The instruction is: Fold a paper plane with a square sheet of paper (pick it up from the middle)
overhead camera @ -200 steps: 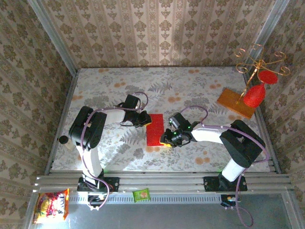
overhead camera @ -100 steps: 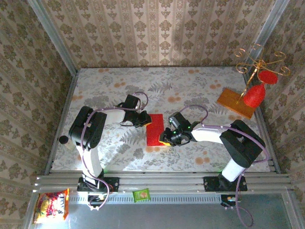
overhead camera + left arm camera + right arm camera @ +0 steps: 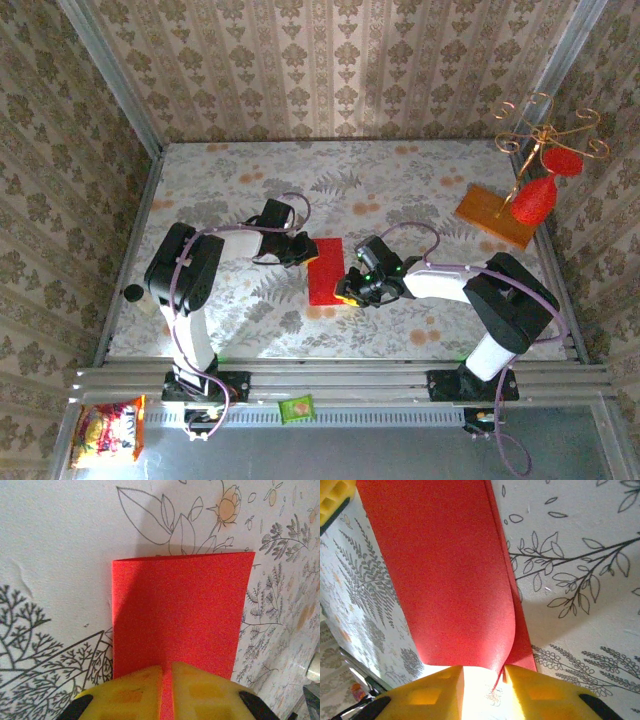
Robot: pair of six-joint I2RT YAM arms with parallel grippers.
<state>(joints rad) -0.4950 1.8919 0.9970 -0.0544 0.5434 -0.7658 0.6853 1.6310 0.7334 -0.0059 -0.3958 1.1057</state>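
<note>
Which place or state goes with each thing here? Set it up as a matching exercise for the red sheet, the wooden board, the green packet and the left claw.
1 red sheet
2 wooden board
3 green packet
4 left claw

A far right of the table
B off the table, by the near rail
C nearly shut, resting on red paper
D folded, mid-table

Pairs: 1-D, 2-A, 3-B, 4-C

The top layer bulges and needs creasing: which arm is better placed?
Likely right: the right gripper straddles the bulging end of the folded red paper; the left gripper rests on its flat part.
</note>
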